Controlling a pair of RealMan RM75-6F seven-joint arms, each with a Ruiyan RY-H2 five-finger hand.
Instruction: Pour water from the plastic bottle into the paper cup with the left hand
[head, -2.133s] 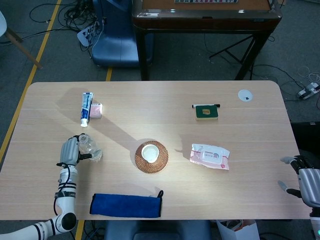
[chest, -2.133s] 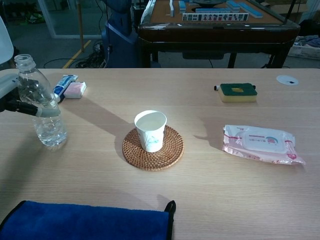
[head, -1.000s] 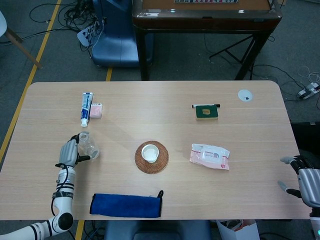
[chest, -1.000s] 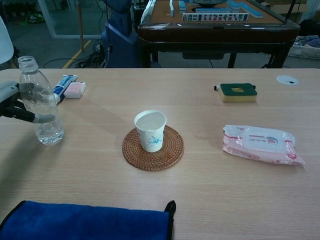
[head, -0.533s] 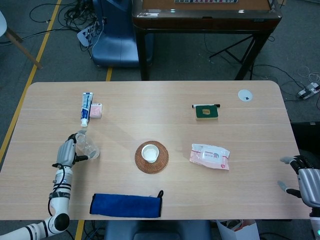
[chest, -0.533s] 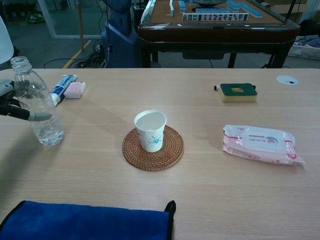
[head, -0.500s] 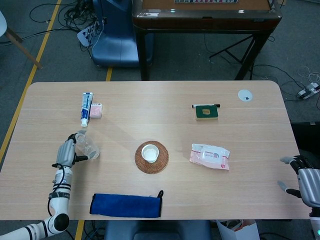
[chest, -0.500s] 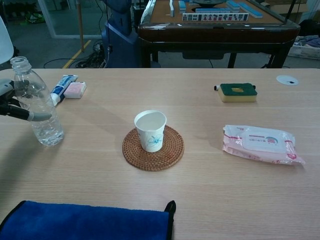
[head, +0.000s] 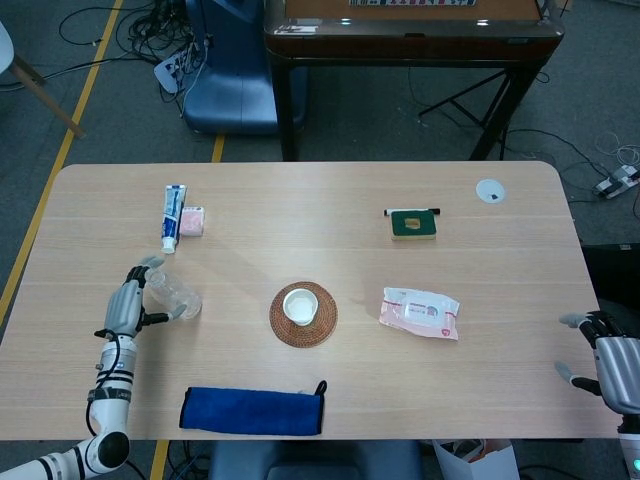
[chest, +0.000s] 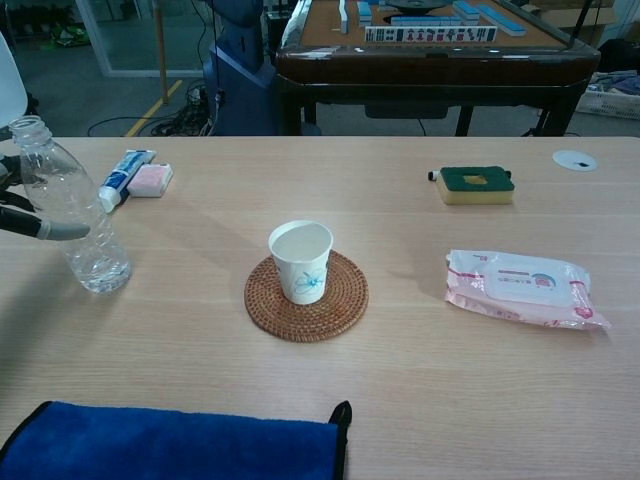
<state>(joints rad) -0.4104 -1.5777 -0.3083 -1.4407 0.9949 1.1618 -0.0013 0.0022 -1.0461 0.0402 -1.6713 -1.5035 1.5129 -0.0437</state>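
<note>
The clear plastic bottle (head: 177, 296) (chest: 68, 212) stands uncapped on the table at the left, partly filled with water. My left hand (head: 124, 306) is just left of it with its fingers spread; one fingertip (chest: 58, 232) still shows in front of the bottle in the chest view. The white paper cup (head: 300, 304) (chest: 301, 260) sits upright on a round woven coaster (head: 281, 327) (chest: 343, 305) at the table's middle, and holds liquid. My right hand (head: 610, 366) hangs off the table's right front corner, fingers apart, holding nothing.
A toothpaste tube (head: 172, 217) (chest: 124, 176) and a pink block (head: 192, 221) lie behind the bottle. A folded blue cloth (head: 252, 411) (chest: 170, 445) lies at the front edge. A wipes pack (head: 420, 312) (chest: 520, 287) and green sponge (head: 412, 224) (chest: 476, 184) are to the right.
My left hand has let go of the bottle, opened its fingers and drawn back to the left. The bottle stays standing where it was set down. The right hand has not moved.
</note>
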